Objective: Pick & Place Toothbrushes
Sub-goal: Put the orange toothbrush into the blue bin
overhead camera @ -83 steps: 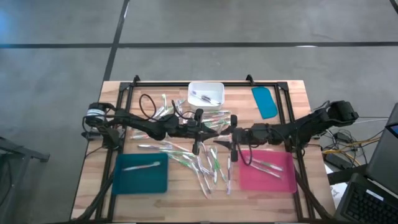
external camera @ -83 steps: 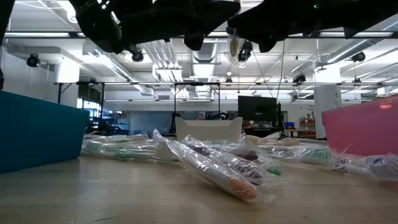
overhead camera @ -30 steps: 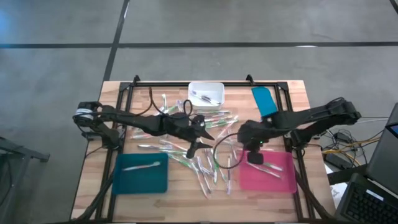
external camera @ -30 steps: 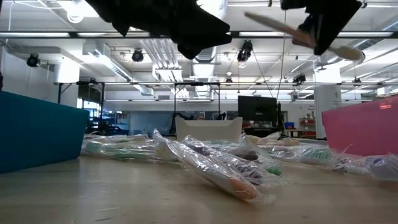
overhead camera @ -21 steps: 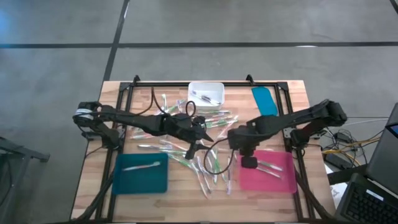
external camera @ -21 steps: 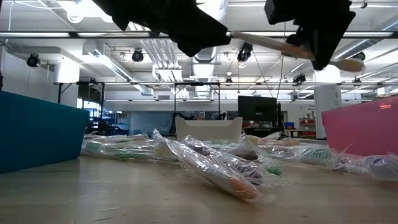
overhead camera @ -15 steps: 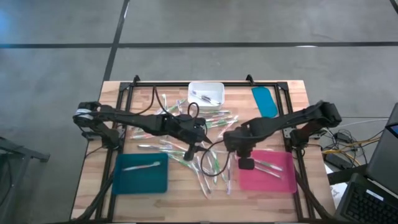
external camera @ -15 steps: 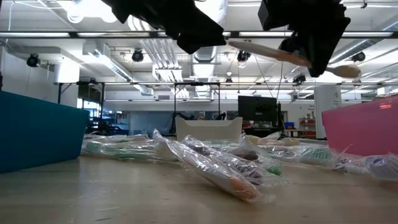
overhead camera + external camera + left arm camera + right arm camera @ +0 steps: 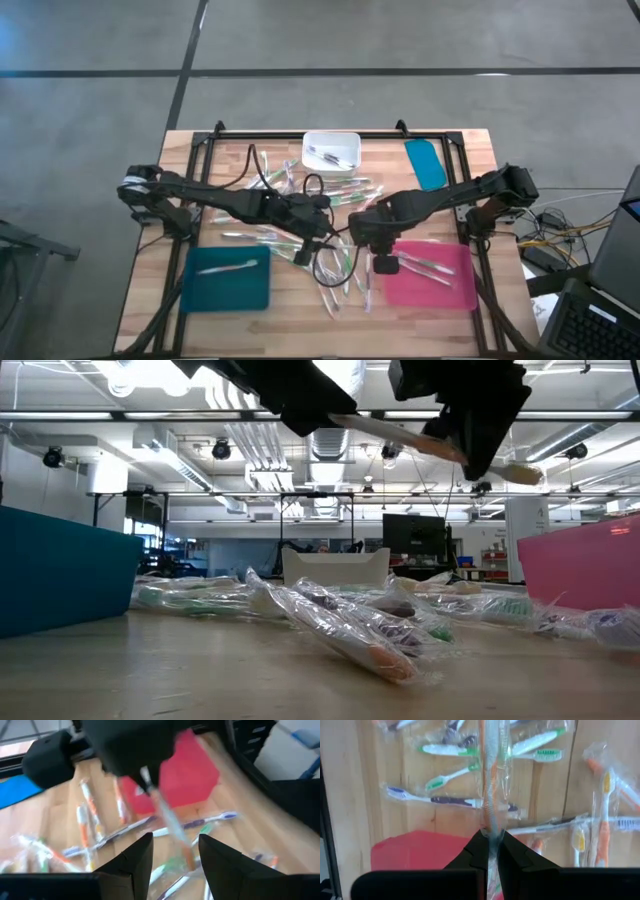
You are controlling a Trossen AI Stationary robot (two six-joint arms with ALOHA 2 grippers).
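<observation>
Grey concrete floor around a wooden desk (image 9: pixel 150 300) w/ black frame. High view: toothbrushes (image 9: pixel 335 268) lie scattered in clear wrappers across desk centre, a few in white bin (image 9: pixel 331 150) at far edge. Teal tray (image 9: pixel 228 280) near left front w/ one brush in it, pink tray (image 9: pixel 428 274) at right front w/ a couple brushes, blue lid-like piece (image 9: pixel 426 163) far right. Left pincer (image 9: pixel 305 248) over the pile just left of centre; right pincer (image 9: pixel 381 262) at pink tray's left edge, just beside the pile. Arms close, cable loop between them.

Low view: open hall w/ ceiling lights & monitors behind. Wrapped brushes on the wood, teal wall at left, pink wall at right, white bin in back. Both arms dark overhead; right pincer (image 9: pixel 455 442) holds a wrapped toothbrush (image 9: pixel 400 435) up in the air, well above desk, tilted.

Left wrist view: left pincer (image 9: pixel 172 851) spread, nothing gripped yet (image 9: pixel 137 860); brushes and pink tray below, the other arm's held brush reaching in between the fingers.

Right wrist view: right pincer (image 9: pixel 490 845) pressed on the wrapped brush (image 9: pixel 491 780), orange-accent, sticking out lengthwise over the pile; pink tray corner to one side
</observation>
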